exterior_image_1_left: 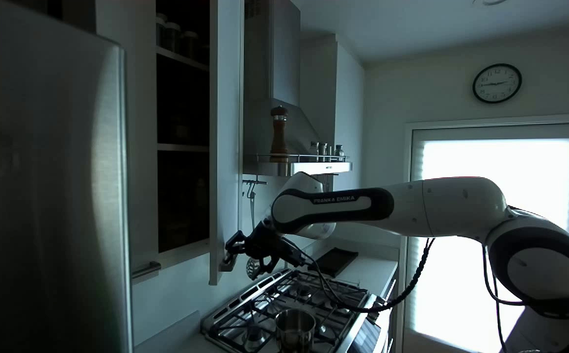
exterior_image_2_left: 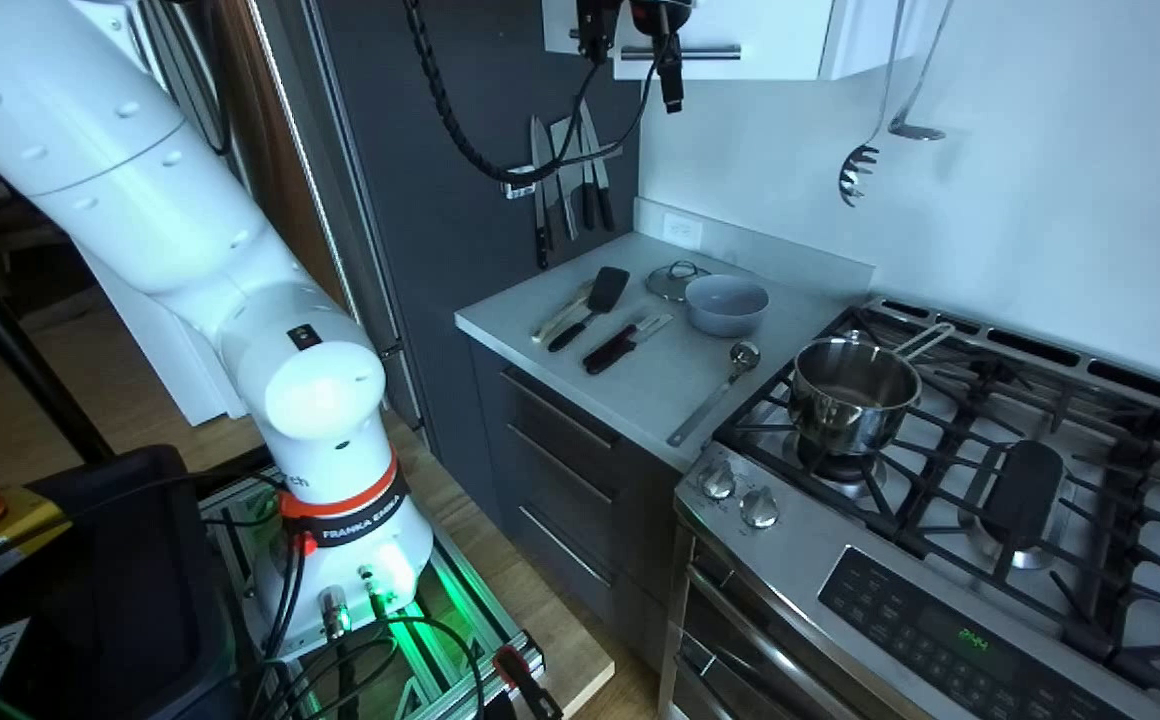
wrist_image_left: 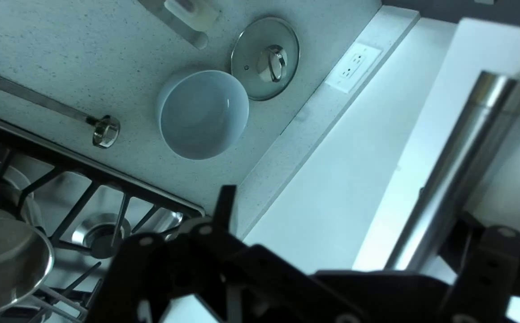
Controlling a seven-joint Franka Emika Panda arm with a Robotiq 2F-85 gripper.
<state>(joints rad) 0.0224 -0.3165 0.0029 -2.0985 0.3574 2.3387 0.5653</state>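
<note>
My gripper (exterior_image_1_left: pixel 241 261) is black and its two fingers are spread apart. It is at the lower edge of a white cabinet door (exterior_image_1_left: pixel 226 122), which stands open in an exterior view. In the wrist view, one finger of the gripper (wrist_image_left: pixel 349 204) is at the door's round metal handle (wrist_image_left: pixel 448 179); the other stands free to the left. I cannot tell whether the finger touches the handle. The handle (exterior_image_2_left: pixel 695 52) also shows in an exterior view, behind the gripper. The cabinet's dark shelves (exterior_image_1_left: pixel 182 147) show, with jars (exterior_image_1_left: pixel 179 39) on top.
A steel pot (exterior_image_2_left: pixel 855 395) stands on the gas stove (exterior_image_2_left: pixel 950 480) below. A bowl (exterior_image_2_left: pixel 727 305), a glass lid (exterior_image_2_left: pixel 677 280), a ladle (exterior_image_2_left: pixel 720 395) and utensils lie on the counter. A range hood (exterior_image_1_left: pixel 284 59) with a pepper mill (exterior_image_1_left: pixel 279 132) is beside the door; a fridge (exterior_image_1_left: pixel 44 196) stands nearby.
</note>
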